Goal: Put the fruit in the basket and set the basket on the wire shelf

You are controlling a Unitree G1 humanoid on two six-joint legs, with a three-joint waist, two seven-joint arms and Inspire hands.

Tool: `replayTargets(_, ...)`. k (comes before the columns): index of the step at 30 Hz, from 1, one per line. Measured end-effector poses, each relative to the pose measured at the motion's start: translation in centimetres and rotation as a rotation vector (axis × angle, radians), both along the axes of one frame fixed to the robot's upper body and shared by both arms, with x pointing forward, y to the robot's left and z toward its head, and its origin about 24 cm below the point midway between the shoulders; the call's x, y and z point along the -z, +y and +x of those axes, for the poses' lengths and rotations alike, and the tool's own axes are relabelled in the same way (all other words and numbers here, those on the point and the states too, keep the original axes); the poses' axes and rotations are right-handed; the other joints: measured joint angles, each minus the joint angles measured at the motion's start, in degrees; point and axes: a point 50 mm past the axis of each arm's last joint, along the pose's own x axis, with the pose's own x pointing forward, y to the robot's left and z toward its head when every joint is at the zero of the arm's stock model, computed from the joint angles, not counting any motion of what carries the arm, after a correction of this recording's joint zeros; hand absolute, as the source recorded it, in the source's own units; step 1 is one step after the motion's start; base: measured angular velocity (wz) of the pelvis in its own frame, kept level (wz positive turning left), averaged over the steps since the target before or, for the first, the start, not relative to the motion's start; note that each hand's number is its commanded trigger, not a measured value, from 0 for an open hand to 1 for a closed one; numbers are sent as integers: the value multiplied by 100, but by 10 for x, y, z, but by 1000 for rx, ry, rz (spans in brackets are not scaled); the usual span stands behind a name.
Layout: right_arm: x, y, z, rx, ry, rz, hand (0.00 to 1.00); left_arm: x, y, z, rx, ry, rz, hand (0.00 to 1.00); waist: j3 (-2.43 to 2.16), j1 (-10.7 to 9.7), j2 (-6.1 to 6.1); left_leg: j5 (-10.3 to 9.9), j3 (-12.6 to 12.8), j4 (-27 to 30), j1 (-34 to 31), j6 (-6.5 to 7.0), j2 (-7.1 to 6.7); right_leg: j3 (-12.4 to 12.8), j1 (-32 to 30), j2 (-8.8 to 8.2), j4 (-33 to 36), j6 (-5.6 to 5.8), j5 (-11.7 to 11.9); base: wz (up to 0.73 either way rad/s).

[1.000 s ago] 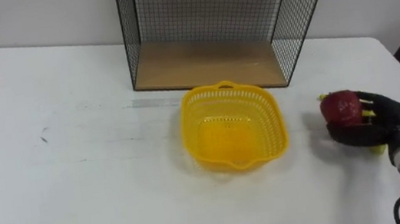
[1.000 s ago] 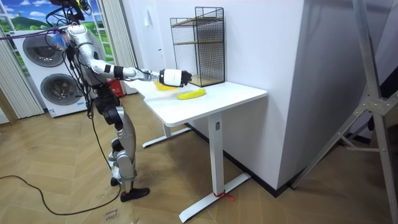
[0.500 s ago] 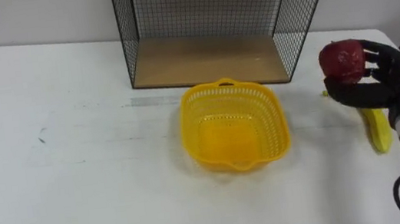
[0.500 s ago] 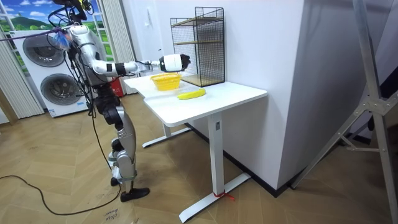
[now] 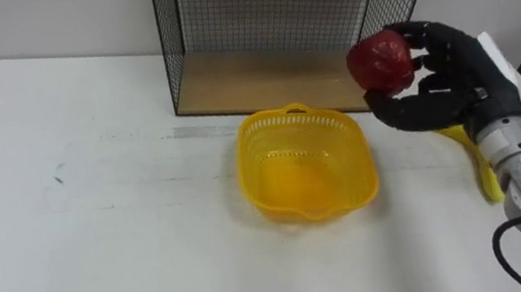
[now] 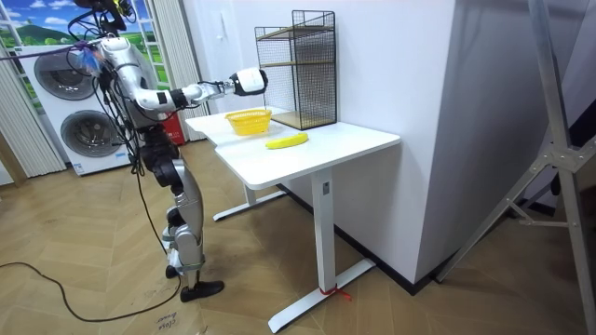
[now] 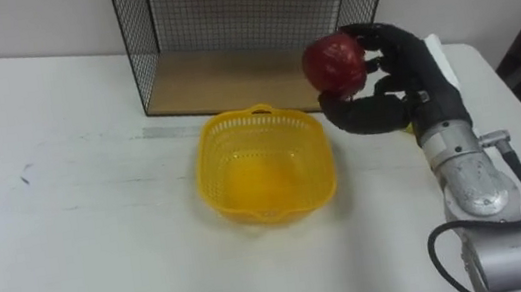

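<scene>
The right hand (image 5: 438, 77) is holding the apple (image 5: 380, 60) in the air, fingers curled round it, beside the basket's (image 5: 305, 165) far right rim and not yet over it. Releasing here risks dropping the apple onto the table (image 5: 97, 208), where it could roll off. The banana (image 5: 488, 177) is lying under the wrist, and a low sweep could be knocking it.

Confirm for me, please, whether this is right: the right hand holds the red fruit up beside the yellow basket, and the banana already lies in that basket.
Not quite. The banana lies on the table, to the robot's right of the empty yellow basket, as the left eye view shows. The right hand does hold the red fruit up beside the basket.
</scene>
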Motion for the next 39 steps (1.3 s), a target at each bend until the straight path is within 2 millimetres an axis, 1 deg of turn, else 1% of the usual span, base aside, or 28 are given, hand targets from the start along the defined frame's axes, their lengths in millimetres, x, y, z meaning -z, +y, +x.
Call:
replayTargets(10,1,5,0,-75,29,-65,100,1,-2,10,29,-23,-6,0,9,8,-6,0,4,-37,-46,0,0,12,-70,7,3,0,0,0)
replayTargets(11,1,5,0,-81,29,-74,68,1,-2,11,31,-30,-5,0,12,8,-4,0,5,-41,-48,0,0,11,-73,7,2,0,0,0)
replayTargets(12,1,6,0,-86,29,-79,46,1,-2,13,34,-38,-4,0,16,9,2,0,5,-44,-48,0,0,11,-72,6,0,0,0,0)
replayTargets(13,1,6,0,-87,29,-80,40,0,-2,14,36,-43,-4,0,18,9,5,0,5,-45,-48,0,0,11,-72,6,0,0,0,0)
replayTargets(14,0,6,0,-88,27,-81,16,0,-2,15,37,-46,-5,0,25,11,11,0,5,-49,-48,0,0,11,-72,6,-1,0,0,0)
replayTargets(15,-1,7,0,-91,23,-81,0,0,-2,16,38,-48,-5,0,34,11,15,0,5,-51,-48,0,1,11,-73,6,-2,0,0,0)
replayTargets(18,-2,8,0,-103,19,-82,0,0,-2,19,40,-56,0,0,47,8,32,0,7,-53,-48,0,1,11,-73,7,-6,0,0,0)
replayTargets(22,-2,8,0,-108,22,-92,0,0,-3,21,50,-60,8,0,48,6,27,0,6,-54,-50,0,1,21,-76,7,-6,0,0,0)
replayTargets(30,-2,9,0,-111,24,-104,0,1,-4,19,56,-54,6,0,34,10,15,0,5,-50,-43,0,1,23,-68,8,-5,0,0,0)
replayTargets(38,-2,9,0,-111,24,-104,0,1,-4,16,54,-46,6,0,31,11,13,0,3,-47,-41,0,1,23,-64,8,-5,0,0,0)
replayTargets(39,-2,9,0,-111,24,-104,0,1,-4,15,54,-45,6,0,25,3,3,0,3,-44,-37,0,2,19,-57,7,-6,0,0,0)
